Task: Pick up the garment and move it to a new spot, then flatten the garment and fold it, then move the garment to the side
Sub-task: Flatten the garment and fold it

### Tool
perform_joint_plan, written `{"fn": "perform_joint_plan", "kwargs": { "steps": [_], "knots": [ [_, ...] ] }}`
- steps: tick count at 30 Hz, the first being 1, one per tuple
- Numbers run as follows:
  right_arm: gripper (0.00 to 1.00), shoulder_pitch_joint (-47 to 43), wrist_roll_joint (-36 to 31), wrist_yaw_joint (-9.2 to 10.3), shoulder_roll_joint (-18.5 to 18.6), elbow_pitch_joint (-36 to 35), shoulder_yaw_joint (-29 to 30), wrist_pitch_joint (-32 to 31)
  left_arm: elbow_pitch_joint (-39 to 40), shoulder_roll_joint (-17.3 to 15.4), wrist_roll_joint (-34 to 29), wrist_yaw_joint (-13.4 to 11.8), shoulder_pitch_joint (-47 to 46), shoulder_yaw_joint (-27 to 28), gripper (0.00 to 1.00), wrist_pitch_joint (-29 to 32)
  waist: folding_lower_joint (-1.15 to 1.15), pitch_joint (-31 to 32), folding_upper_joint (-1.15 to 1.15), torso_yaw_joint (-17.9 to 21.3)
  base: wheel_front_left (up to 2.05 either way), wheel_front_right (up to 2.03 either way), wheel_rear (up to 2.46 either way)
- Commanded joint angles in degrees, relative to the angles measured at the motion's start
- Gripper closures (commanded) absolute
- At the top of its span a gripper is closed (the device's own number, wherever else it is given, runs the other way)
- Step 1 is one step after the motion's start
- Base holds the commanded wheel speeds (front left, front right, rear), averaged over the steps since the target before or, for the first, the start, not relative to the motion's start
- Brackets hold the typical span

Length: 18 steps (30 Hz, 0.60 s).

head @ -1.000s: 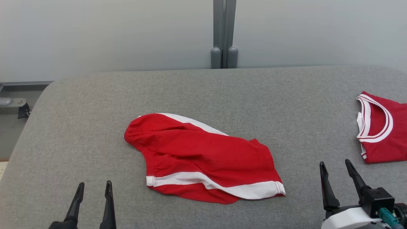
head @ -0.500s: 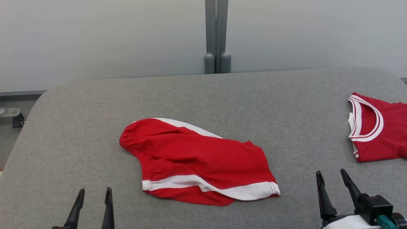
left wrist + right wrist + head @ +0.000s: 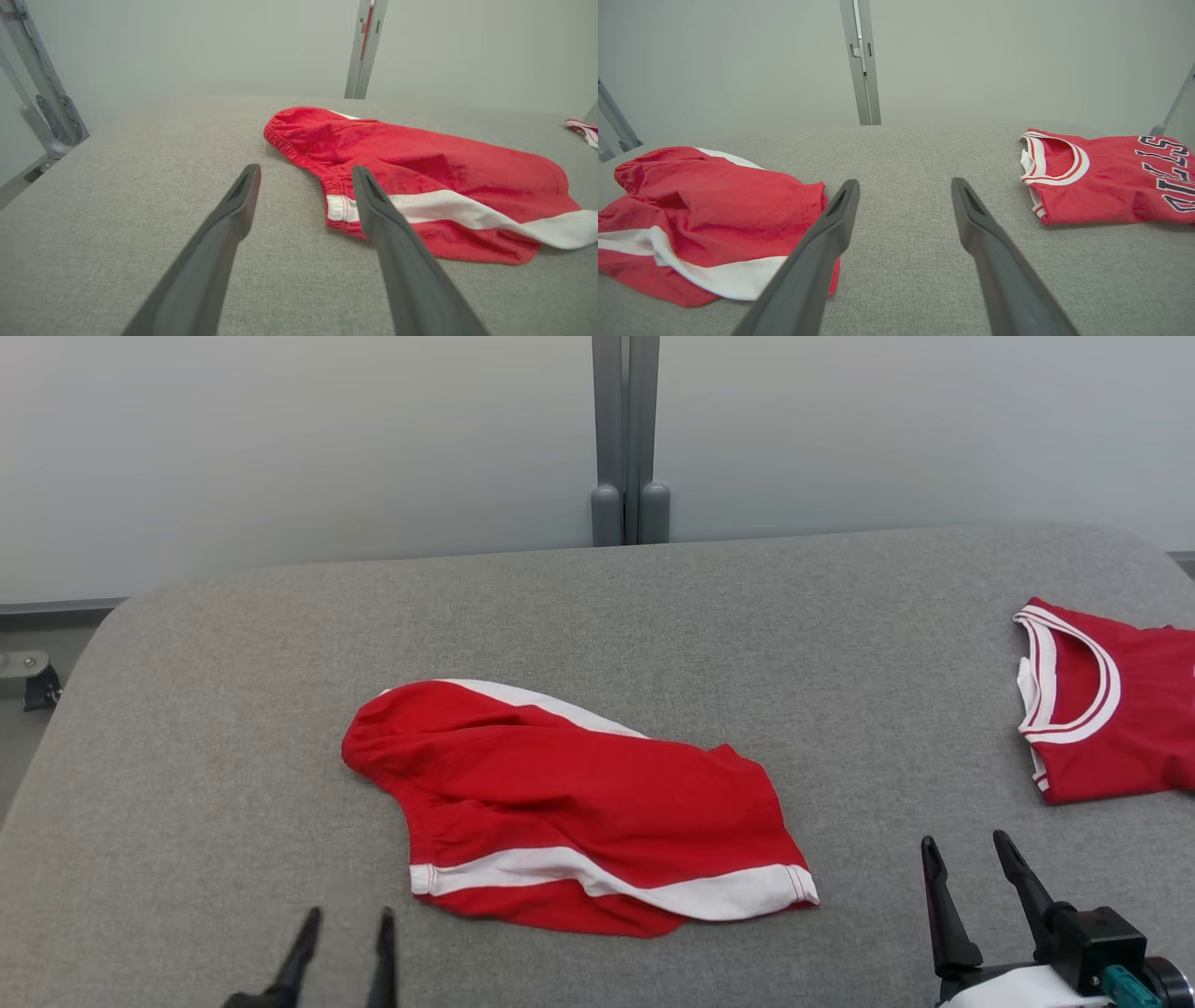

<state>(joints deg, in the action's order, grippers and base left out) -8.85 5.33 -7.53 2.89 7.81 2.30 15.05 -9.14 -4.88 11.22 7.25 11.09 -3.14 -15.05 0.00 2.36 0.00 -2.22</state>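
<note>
Red shorts (image 3: 579, 812) rumpled at centre of grey table (image 3: 653, 607), 1 o'clock from left gripper (image 3: 348, 917), 10 o'clock from right gripper (image 3: 963, 840). Both grippers spread wide, empty. Cloth looks light, limp, floppy; pinch the elastic waistband at the shorts' 9 o'clock edge.

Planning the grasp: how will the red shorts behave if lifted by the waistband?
Probably floppy: the red shorts lie rumpled in soft folds, so they would likely drape from the pinch. Likely light, since the cloth looks thin. On the textured grey table, pushing would probably bunch them rather than slide them.
</note>
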Motion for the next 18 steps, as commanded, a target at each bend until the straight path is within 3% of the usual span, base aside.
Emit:
{"fn": "perform_joint_plan", "kwargs": {
  "steps": [1, 6, 11, 18],
  "knots": [
    [0.0, 0.72, -0.52, 0.09, 0.0, -0.16, -0.36, 0.16, -2.07, -1.58, 1.36, 0.23, -2.61, -3.11, 0.0, 0.56, 0.0, -0.49, 0.0, 0.18, 0.0, 0.0, 0.0],
    [0.0, 1.61, -0.99, 0.1, 0.03, -0.29, -1.08, 0.16, -9.77, -5.66, 8.56, 0.15, -9.45, -11.91, 0.0, 5.68, 0.0, -1.72, 0.0, 0.9, 0.0, 0.0, 0.0],
    [0.0, 2.14, -1.07, 0.09, 0.03, -0.05, -1.89, 0.16, -17.5, -6.72, 17.96, 0.17, -15.04, -14.81, 0.0, 8.71, 0.0, -2.47, 0.0, 2.71, 0.0, 0.0, 0.0],
    [0.0, 1.9, -1.12, 0.09, 0.02, 0.34, -2.06, 0.16, -22.11, -8.99, 28.13, 0.18, -18.87, -18.1, 0.0, 9.77, 0.0, -3.11, 0.0, 4.57, 0.0, 0.0, 0.0]
  ]
}}
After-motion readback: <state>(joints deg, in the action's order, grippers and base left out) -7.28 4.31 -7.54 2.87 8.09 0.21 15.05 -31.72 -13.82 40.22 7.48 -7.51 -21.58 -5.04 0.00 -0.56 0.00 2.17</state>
